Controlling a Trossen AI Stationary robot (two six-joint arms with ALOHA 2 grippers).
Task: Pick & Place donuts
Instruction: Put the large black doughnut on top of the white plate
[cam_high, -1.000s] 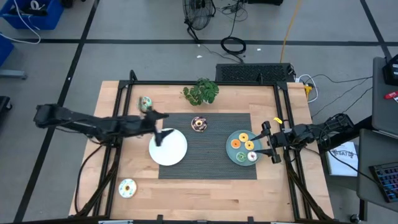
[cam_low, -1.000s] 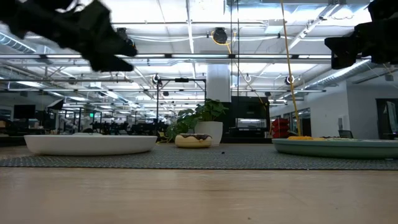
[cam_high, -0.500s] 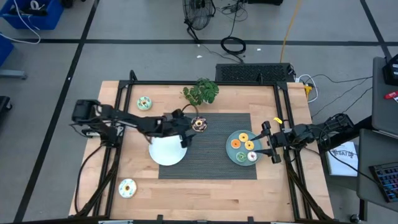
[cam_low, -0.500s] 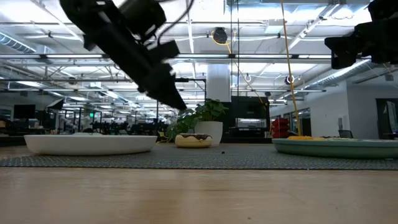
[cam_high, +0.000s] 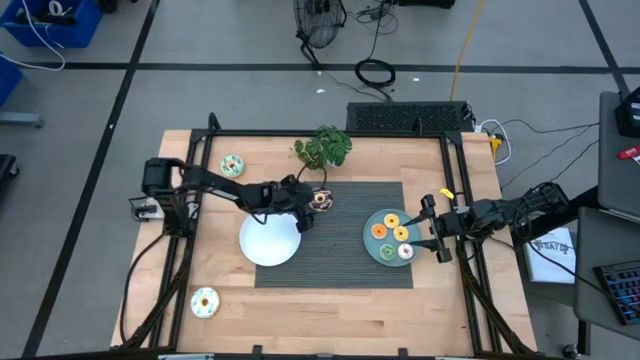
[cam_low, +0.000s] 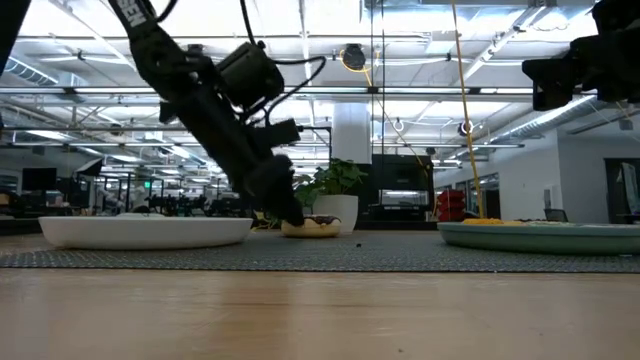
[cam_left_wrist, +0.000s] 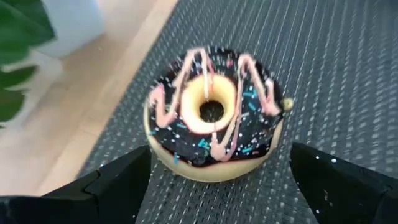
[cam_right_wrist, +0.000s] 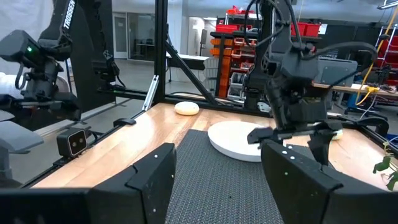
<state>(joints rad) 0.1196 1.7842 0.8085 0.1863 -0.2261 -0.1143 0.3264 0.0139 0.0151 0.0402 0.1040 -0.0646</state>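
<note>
- The left gripper (cam_high: 308, 203) is seen low over the dark mat (cam_high: 340, 262), with its jaws spread wide and nothing held between them.
- A chocolate donut (cam_left_wrist: 214, 114) is seen just ahead of those jaws, lying flat on the mat and centred on the gap between the two fingers (cam_left_wrist: 115, 186).
- Its top is iced dark brown, crossed by pink zigzag lines and dotted with small blue and white sprinkles; a pale yellow ring edges the hole, and the base is pale yellow as well.
- No contact between the fingers and this donut can be made out; a strip of mat shows at either side.
- A plant (cam_high: 323, 147) in a white pot is seen beyond the donut, off the mat's edge.
- A white plate (cam_high: 270, 240) lies just beside the left gripper, bare on top.
- The right gripper (cam_high: 432, 229) is held at the outer rim of a teal plate (cam_high: 377, 249), its jaws parted and empty.
- On that plate, just in front of the right jaws, five donuts are seen: two yellow donuts (cam_high: 391, 219), an orange donut, a green donut and a white donut (cam_high: 405, 251).
- Far from both jaws, a mint donut (cam_high: 232, 166) and a pale donut (cam_high: 204, 301) lie on the bare wood.
</note>
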